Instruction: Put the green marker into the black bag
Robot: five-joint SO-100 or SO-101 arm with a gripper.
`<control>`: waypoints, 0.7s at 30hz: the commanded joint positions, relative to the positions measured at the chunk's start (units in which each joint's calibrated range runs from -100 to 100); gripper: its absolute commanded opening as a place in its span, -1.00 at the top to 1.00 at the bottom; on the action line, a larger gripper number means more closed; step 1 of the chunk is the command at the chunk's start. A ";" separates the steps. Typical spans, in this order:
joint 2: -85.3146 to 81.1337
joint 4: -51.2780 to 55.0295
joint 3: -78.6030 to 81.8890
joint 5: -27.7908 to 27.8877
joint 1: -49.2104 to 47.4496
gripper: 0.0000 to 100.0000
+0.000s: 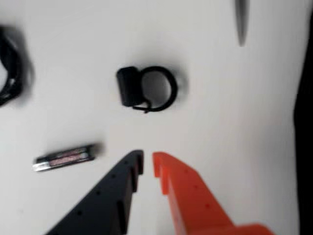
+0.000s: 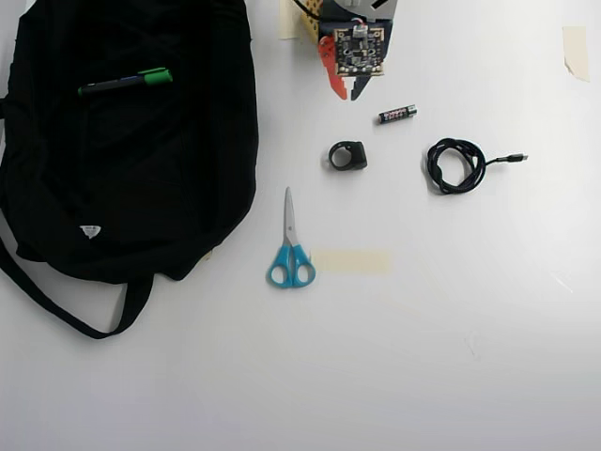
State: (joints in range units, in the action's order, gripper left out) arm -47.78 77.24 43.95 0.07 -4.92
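Observation:
In the overhead view the green marker (image 2: 125, 83), black-barrelled with a green cap, lies on top of the black bag (image 2: 141, 169) near its upper part. The bag fills the left side of the table, its strap trailing toward the lower left. My gripper (image 2: 346, 92) hovers at the top centre, well to the right of the bag. In the wrist view my gripper (image 1: 147, 164) shows one black and one orange finger nearly touching at the tips, with nothing between them. The marker does not appear in the wrist view.
A black ring-shaped clip (image 2: 347, 156) lies just below the gripper, and a small battery (image 2: 397, 114) to its right. Farther right sits a coiled black cable (image 2: 456, 165). Blue-handled scissors (image 2: 290, 247) lie lower centre beside a tape strip (image 2: 350, 261).

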 commanded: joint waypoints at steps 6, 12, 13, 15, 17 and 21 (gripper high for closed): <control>-11.89 -9.63 15.53 -0.02 -1.58 0.96; -19.61 -10.66 22.72 -0.02 -3.45 0.96; -21.27 -10.32 23.98 -0.02 -4.05 0.96; -25.08 -10.15 26.94 0.03 -4.65 0.96; -29.40 -10.06 30.72 0.03 -4.58 0.96; -38.86 -10.06 37.99 0.03 -4.05 0.96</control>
State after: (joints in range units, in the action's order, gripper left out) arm -80.74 67.20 79.09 0.02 -9.48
